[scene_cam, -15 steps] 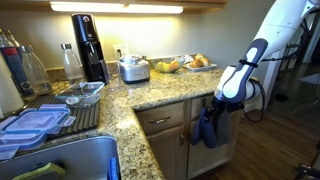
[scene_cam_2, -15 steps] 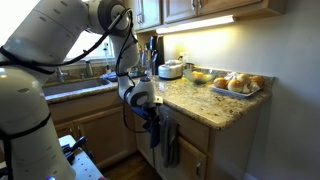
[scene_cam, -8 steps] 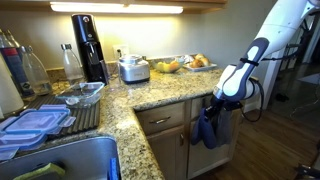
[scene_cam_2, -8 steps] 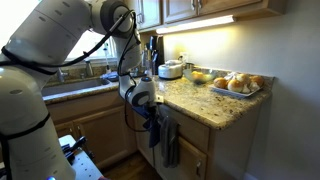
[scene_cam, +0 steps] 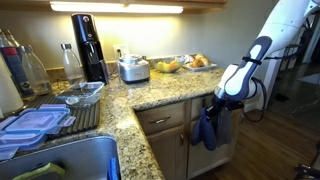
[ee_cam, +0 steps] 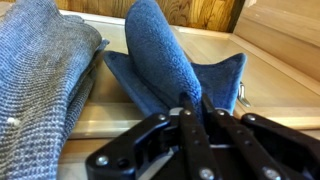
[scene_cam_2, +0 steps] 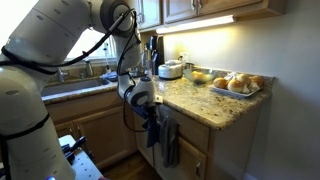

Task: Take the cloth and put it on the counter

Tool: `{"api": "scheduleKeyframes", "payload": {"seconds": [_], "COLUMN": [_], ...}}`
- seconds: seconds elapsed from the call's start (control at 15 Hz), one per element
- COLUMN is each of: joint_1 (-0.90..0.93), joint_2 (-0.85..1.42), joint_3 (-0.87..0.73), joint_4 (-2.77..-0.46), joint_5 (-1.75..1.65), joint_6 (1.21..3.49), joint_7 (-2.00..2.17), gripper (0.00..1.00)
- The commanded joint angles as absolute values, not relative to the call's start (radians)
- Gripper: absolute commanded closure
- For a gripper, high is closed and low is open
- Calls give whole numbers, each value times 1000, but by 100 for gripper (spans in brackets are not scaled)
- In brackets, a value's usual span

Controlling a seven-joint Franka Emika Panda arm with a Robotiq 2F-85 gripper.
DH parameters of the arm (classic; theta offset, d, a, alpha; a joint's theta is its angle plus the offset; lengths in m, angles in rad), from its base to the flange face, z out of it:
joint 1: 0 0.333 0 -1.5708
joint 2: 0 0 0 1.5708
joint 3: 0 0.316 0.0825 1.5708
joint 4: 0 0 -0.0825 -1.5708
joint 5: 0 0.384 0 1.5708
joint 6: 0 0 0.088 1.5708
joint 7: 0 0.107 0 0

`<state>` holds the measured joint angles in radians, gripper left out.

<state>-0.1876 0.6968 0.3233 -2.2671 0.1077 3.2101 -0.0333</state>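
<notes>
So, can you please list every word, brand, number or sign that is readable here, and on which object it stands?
No text can be read.
The black drinks machine and the bottles in an exterior view may carry labels, but they are too small and blurred.
The blue cloth and the grey towel in the wrist view show no print.
</notes>
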Motion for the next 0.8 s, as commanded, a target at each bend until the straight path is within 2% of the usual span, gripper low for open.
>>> {"api": "scheduleKeyframes", "payload": {"seconds": [0.0, 0.33, 0.73], "joint_1": [-215, -252, -344], "joint_2": [586, 502, 381], "joint_3": [346, 398, 515], "joint_4": [-2374, -2431, -2446], "joint_5": [96, 102, 177], "joint_6": [3191, 3139, 2960], "joint_7": [-8, -4, -48], "gripper": [92, 92, 92]}}
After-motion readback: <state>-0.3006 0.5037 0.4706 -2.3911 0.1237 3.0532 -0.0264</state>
